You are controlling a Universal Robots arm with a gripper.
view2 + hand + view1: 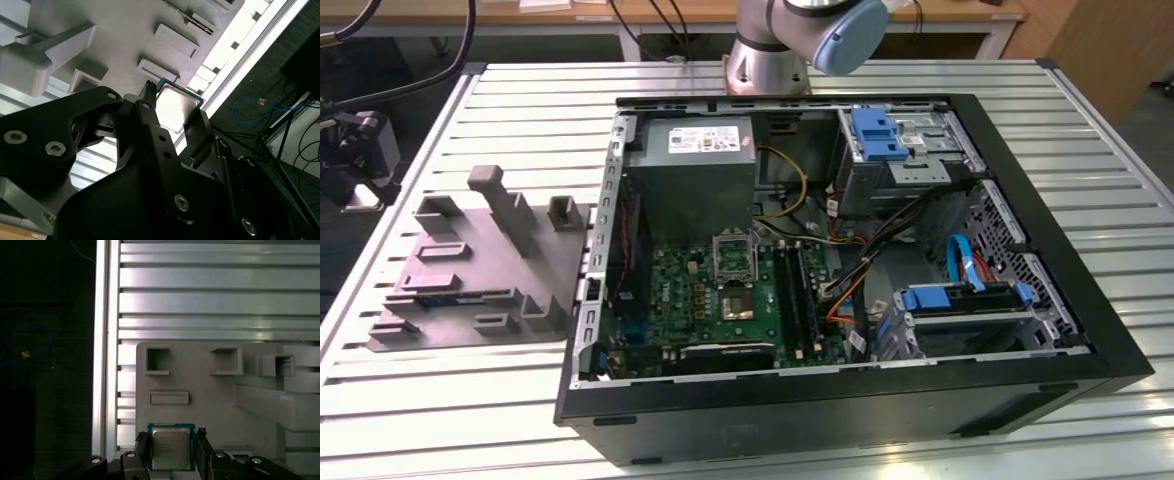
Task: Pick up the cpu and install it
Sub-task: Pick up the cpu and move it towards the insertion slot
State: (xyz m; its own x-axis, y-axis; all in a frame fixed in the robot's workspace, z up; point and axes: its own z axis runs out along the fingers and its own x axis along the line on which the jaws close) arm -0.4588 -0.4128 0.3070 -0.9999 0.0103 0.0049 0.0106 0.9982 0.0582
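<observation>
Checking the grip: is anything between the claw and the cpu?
Nothing visible. In the first wrist view the black claw grips the small silvery square cpu in front of the grey moulded plastic holder.

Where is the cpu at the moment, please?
In both wrist views the cpu sits in the gripper, a finger at each side, in front of the grey moulded holder near the slatted table's edge.
</observation>
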